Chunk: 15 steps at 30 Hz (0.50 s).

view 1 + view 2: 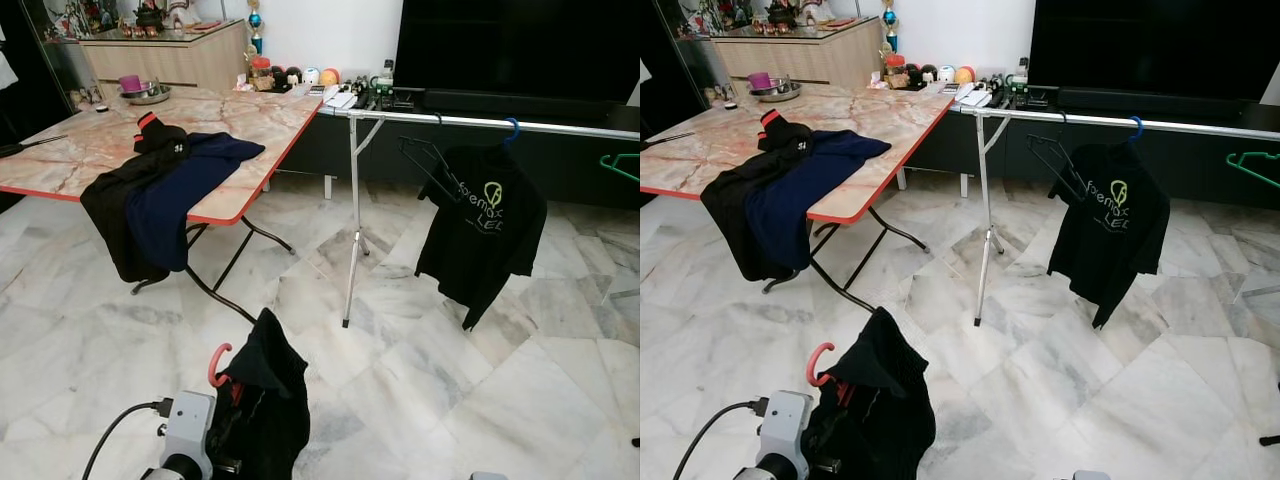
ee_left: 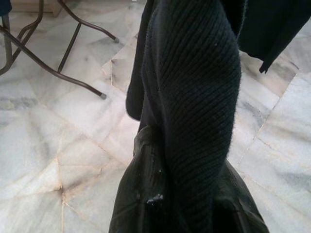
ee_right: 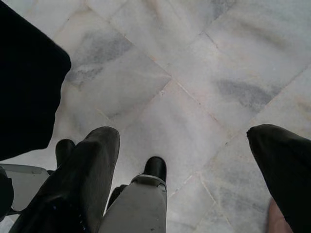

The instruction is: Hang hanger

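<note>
A black knitted garment hangs on a red hanger whose hook pokes up beside my left wrist, low in front of me. My left gripper is shut on the hanger through the cloth, and the ribbed fabric covers most of its fingers. Ahead stands a silver clothes rail. On it hang a black printed T-shirt on a blue hanger, an empty black hanger and, far right, a green hanger. My right gripper hangs open over the marble floor, holding nothing.
A folding marble-top table with a red edge stands at the left, with black and navy clothes draped over its front edge. The rail's upright post stands mid-floor. A dark TV unit runs behind the rail.
</note>
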### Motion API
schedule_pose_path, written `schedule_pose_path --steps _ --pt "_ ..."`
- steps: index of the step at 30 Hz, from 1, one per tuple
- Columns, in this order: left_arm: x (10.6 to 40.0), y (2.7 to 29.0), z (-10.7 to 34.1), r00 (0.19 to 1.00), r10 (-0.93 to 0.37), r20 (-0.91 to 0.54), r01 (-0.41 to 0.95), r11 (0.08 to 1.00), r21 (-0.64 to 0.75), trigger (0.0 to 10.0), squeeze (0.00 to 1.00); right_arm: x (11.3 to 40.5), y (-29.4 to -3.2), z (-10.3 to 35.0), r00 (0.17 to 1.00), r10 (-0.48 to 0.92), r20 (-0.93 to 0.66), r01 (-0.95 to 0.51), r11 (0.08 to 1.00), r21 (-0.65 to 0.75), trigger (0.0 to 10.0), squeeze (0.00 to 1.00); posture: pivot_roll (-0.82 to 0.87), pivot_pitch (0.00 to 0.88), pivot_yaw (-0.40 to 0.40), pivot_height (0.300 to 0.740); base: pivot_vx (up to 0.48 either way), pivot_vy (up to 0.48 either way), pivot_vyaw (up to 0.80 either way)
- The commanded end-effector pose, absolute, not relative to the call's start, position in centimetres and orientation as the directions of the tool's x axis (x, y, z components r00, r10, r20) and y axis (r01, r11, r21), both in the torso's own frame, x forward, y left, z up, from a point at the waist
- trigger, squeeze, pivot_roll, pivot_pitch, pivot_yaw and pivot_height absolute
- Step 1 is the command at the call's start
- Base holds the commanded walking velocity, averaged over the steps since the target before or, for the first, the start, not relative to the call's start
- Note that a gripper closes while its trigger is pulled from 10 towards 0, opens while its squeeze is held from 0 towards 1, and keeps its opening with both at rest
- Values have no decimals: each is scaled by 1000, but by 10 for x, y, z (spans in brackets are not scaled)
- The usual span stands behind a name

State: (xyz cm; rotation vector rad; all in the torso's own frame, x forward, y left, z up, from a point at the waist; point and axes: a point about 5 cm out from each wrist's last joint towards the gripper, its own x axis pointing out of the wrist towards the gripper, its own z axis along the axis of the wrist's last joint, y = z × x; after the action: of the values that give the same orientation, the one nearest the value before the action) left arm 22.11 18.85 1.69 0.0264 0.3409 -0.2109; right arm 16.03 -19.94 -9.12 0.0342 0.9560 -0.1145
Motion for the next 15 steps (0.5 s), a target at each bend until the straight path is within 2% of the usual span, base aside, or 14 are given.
schedule_pose_path --steps 1,15 --pt "226 187 27 931 -212 -297 224 975 5 10000 0 157 -197 -93 557 -75 -827 110 994 -17 10000 0 67 0 30 740 266 0 0" --pt "227 185 27 927 -227 -297 238 971 0 10000 0 157 -197 -93 558 -68 -827 106 994 -10 10000 0 69 0 31 740 305 0 0"
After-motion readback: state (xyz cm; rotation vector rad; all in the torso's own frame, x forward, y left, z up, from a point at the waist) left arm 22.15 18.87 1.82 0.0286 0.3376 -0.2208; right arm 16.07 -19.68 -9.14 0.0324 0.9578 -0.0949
